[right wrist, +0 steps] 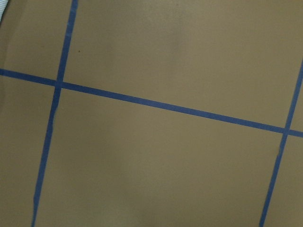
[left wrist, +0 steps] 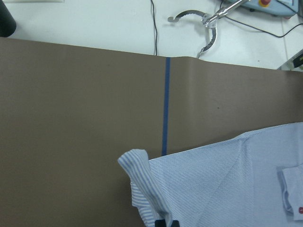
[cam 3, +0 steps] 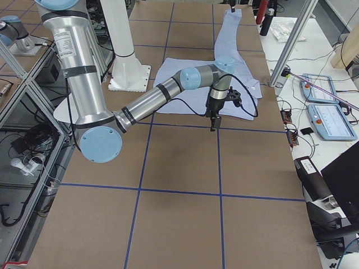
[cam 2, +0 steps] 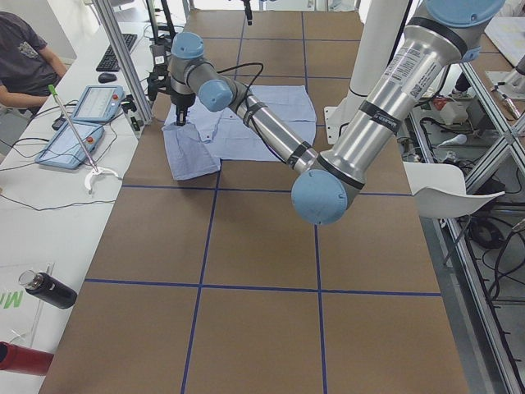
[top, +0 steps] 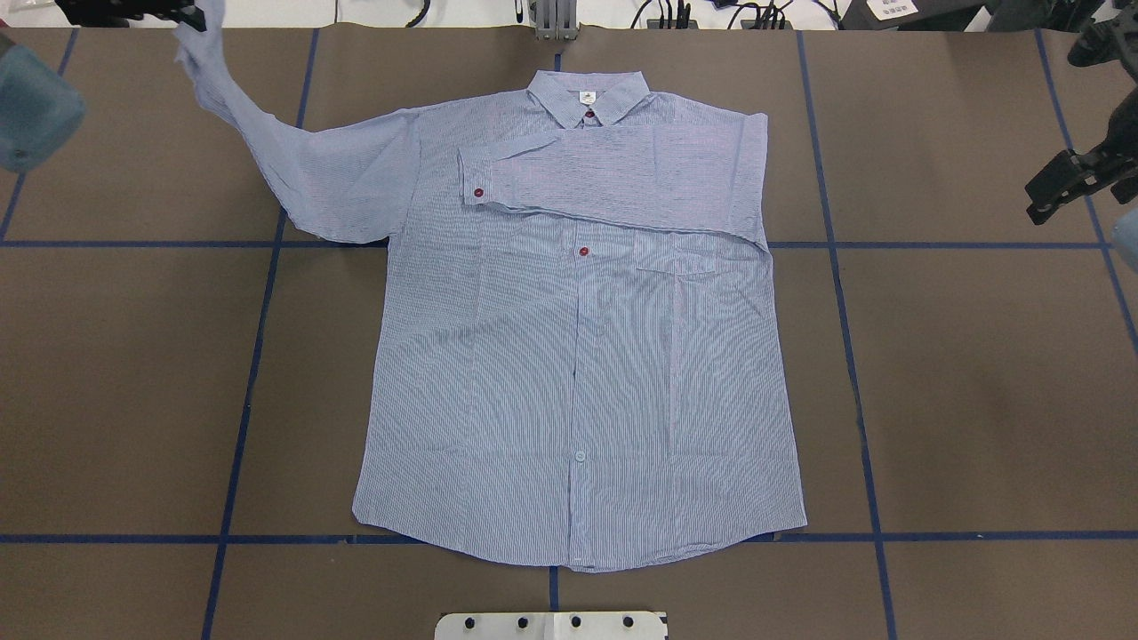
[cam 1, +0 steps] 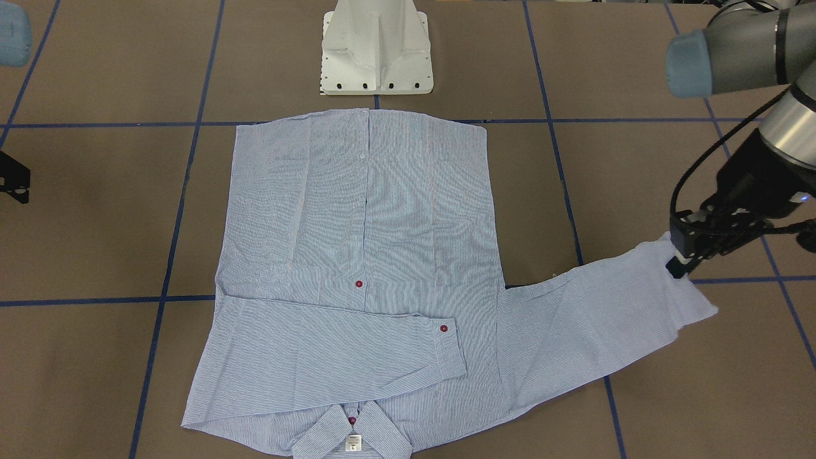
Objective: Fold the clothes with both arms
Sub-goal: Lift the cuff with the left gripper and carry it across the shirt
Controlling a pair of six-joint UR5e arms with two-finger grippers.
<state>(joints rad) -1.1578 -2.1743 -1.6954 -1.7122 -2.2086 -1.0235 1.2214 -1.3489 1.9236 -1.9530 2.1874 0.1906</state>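
Note:
The light blue striped shirt (top: 578, 356) lies flat, front up, collar (top: 587, 93) at the far edge. One sleeve (top: 613, 178) is folded across the chest. The other sleeve (top: 302, 169) stretches out to the far left corner. My left gripper (top: 191, 18) is shut on its cuff and holds it lifted off the table; this also shows in the front view (cam 1: 679, 264) and the left wrist view (left wrist: 165, 222). My right gripper (top: 1045, 200) hangs above bare table at the right edge, apart from the shirt, its two prongs spread and empty.
The white pedestal base (cam 1: 376, 51) stands just in front of the shirt's hem. Blue tape lines (right wrist: 156, 106) grid the brown table. A desk with tablets (cam 2: 78, 139) and a seated person (cam 2: 25, 57) runs along the far edge. Bottles (cam 2: 45, 289) lie at the desk's end.

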